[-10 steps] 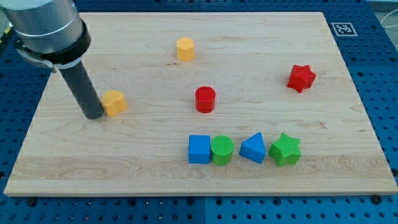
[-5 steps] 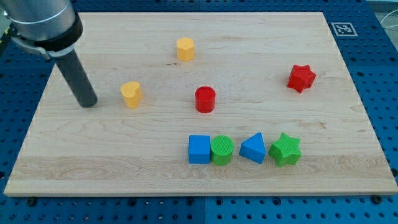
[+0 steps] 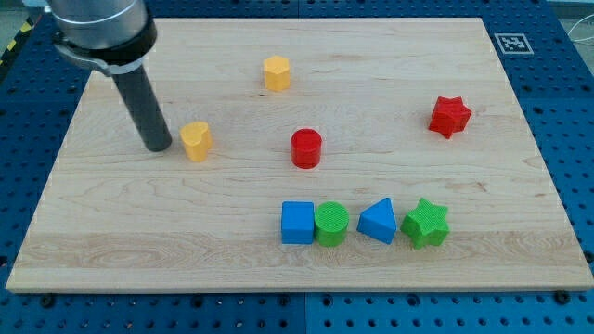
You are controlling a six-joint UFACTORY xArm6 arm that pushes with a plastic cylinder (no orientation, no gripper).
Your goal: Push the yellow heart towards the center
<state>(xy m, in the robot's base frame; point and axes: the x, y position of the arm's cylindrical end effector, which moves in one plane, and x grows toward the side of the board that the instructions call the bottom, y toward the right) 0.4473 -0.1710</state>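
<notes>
Yellow plastic heart block (image 3: 196,141) sits left of centre on wooden board (image 3: 139,232), looks light, rigid, likely slides easily. No pincer; my tip (image 3: 159,147) just left, push its left face.

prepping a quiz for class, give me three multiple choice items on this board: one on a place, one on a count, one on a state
1. My tip sits where relative to the yellow heart?
A. view's left
B. view's right
C. view's bottom

2. How many blocks are red?
A. one
B. two
C. three

3. The blue cube and green cylinder are
A. stacked
B. side by side, touching
C. far apart

Key: 1 A, rod ends just left of the heart. 2 B, red cylinder and red star. 3 B, no gap shows.
</notes>
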